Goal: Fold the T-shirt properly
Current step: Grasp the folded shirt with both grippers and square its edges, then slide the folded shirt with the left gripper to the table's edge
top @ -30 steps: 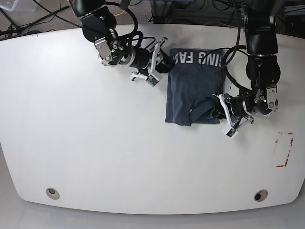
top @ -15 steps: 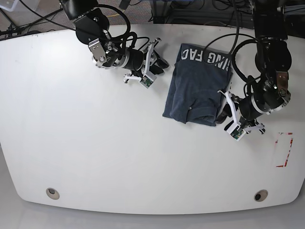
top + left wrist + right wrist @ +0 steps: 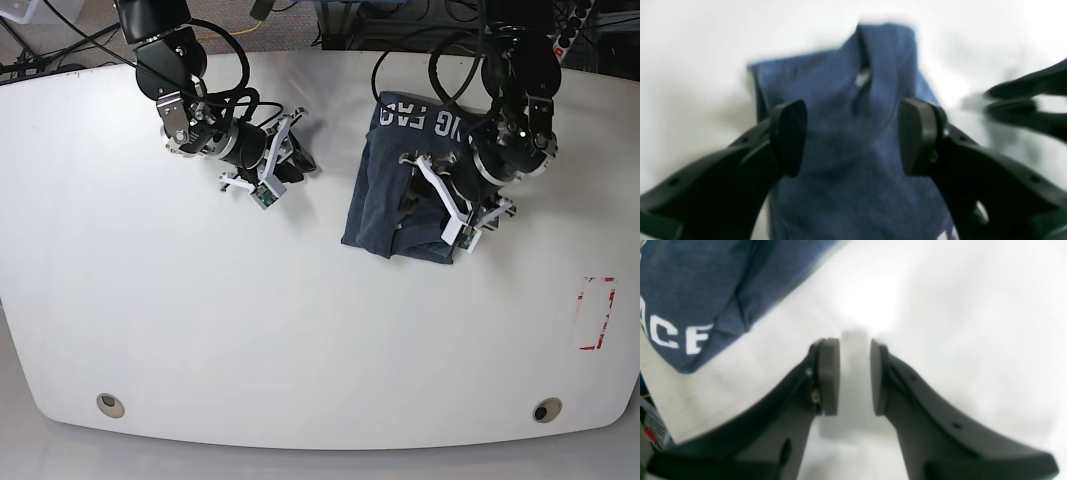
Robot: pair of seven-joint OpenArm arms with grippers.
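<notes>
Both arms are glossy black, jointed housings with silver metal collars near the wrists and loops of black cable running along them. The left tool (image 3: 853, 136) has two matte black curved fingers with thick rounded pads (image 3: 788, 136) and small holes along their backs. The right tool (image 3: 855, 376) has dark grey fingers with flat pads, a brass-coloured screw, and white brackets behind it.

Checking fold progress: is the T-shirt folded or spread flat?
Folded: the T-shirt lies as a compact, layered, rumpled bundle, lettering partly hidden.
</notes>
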